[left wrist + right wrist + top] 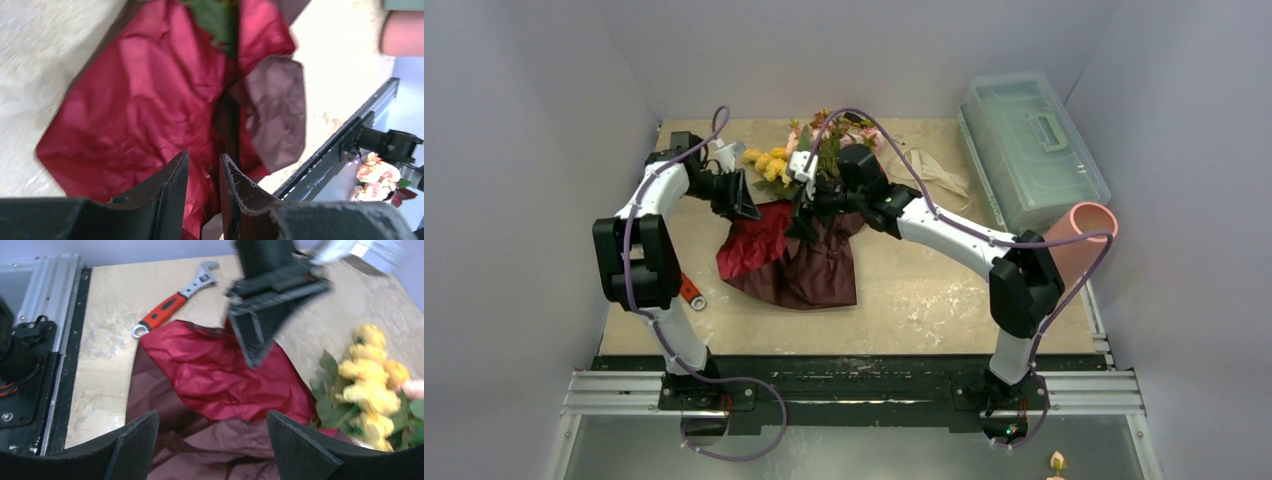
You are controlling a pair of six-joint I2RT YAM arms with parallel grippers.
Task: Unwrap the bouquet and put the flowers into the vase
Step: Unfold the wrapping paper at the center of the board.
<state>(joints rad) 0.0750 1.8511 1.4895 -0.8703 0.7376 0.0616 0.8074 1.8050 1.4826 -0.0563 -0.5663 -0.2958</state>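
The bouquet lies unwrapped at mid-table. Its dark red paper (794, 262) is crumpled, and the pink, yellow and orange flowers (789, 160) rest at the paper's far edge. My left gripper (749, 205) points down at the paper's upper left part (140, 100), its jaws a narrow gap apart with nothing seen clamped between them. My right gripper (212, 440) hangs open and wide over the darker maroon fold (235, 450), with the yellow flowers (372, 375) just beyond it. The salmon-pink vase (1079, 240) stands at the right table edge, behind the right arm's elbow.
A clear greenish box with a handle (1034, 150) sits at the back right. A cream ribbon (936, 170) lies loose beside the flowers. A red-handled wrench (172, 305) lies on the table left of the paper, near the left arm.
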